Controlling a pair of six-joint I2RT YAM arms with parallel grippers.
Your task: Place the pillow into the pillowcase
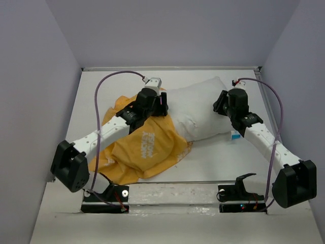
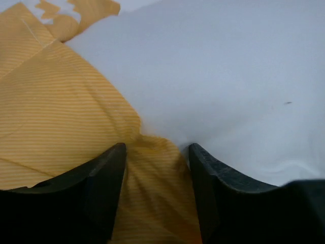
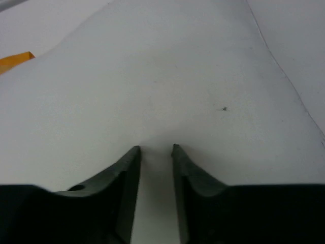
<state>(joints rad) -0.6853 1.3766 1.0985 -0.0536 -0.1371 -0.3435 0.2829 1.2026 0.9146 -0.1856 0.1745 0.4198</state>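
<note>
Pillow (image 3: 162, 76), plump white cloth, dimples between nearly closed right fingers (image 3: 124, 175); left fingers (image 2: 104, 175) gape astride striped orange pillowcase (image 2: 61, 101).

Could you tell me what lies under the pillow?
The table shows around the pillow, and a blue tag peeks out. Whether the pillowcase reaches beneath its left end is hidden.

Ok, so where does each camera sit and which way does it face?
Top: fixed high behind the left arm and right arm, looking down at the table; both arms show.
Left wrist: on the left arm, facing the pillowcase where it meets the pillow; left gripper at the bottom.
Right wrist: on the right arm, facing along the pillow; right gripper at the bottom.
Shared: the pillow is in all three.
</note>
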